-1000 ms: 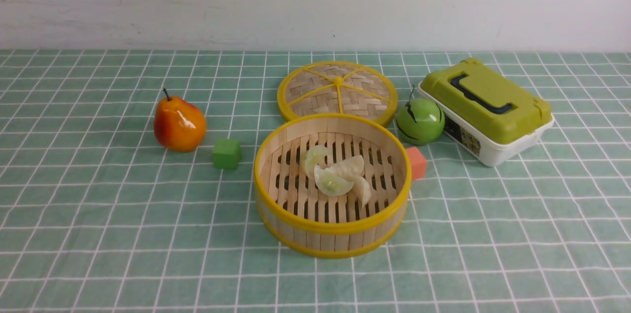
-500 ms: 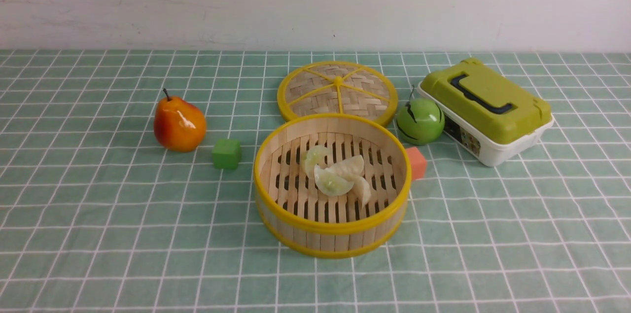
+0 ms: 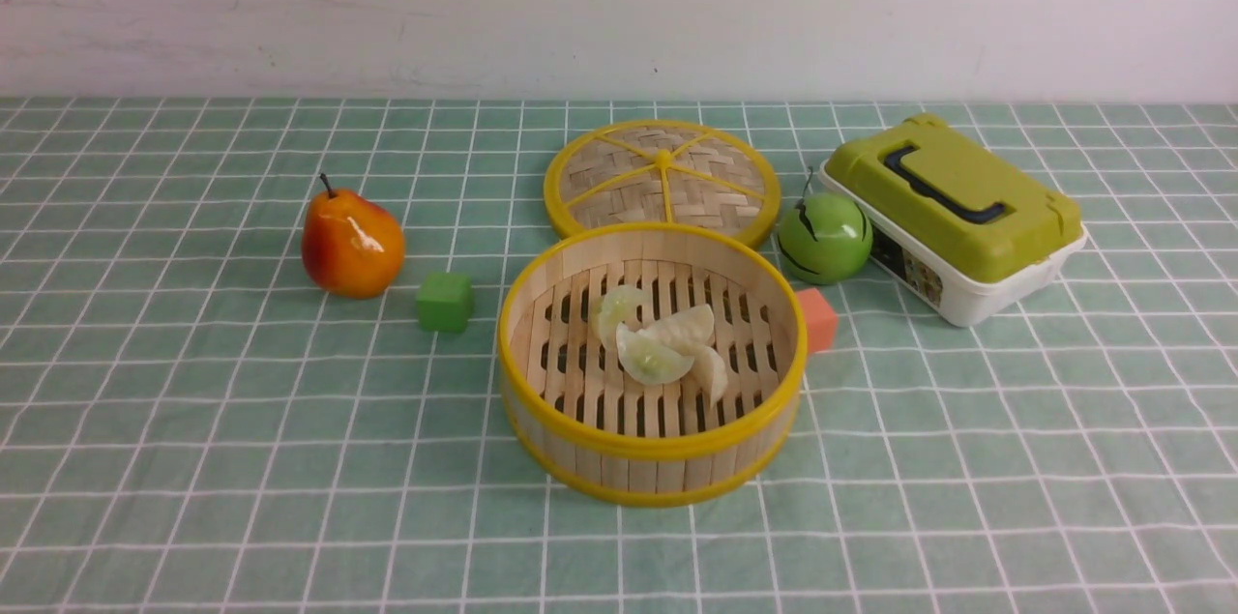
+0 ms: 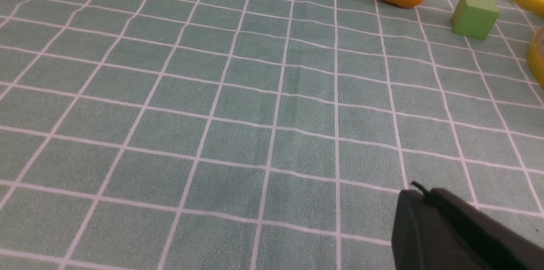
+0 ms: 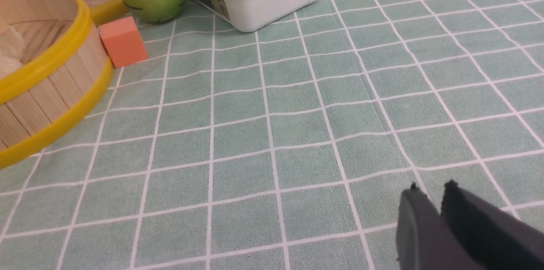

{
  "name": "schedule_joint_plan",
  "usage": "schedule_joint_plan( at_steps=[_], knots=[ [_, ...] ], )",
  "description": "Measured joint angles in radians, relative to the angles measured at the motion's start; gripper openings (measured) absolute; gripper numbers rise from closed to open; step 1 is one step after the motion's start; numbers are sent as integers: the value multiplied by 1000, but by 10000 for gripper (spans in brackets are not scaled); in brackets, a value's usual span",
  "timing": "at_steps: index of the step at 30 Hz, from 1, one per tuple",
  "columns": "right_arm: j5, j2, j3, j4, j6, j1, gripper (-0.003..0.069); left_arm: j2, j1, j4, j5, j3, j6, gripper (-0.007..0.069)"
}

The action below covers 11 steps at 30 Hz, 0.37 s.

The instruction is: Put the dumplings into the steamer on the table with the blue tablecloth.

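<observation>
Looking into the round slatted-bamboo steamer (image 3: 652, 363), I see the pleated, translucent dumplings (image 3: 663, 343) clustered mid-basket on the gridded cloth table (image 3: 242, 459). Its woven lid (image 3: 663, 177) lies just behind. My left gripper (image 4: 418, 195) and right gripper (image 5: 429, 191) both hover low over bare cloth, the left's fingertips pressed together, the right's slightly apart, gripping nothing.

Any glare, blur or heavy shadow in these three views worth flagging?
Front view: sharp, even light, glare spots on the pear and green apple. Left wrist view: soft, the left gripper dark and blurred. Right wrist view: the right gripper likewise blurred; the steamer is cropped.
</observation>
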Motion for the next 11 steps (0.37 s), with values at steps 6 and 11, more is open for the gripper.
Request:
schedule_joint_plan(
  at_steps=[6,11],
  knots=[
    [0,0,0,0,0,0,94,0,0,0,0,0,0,0],
    [0,0,0,0,0,0,102,0,0,0,0,0,0,6]
  ],
)
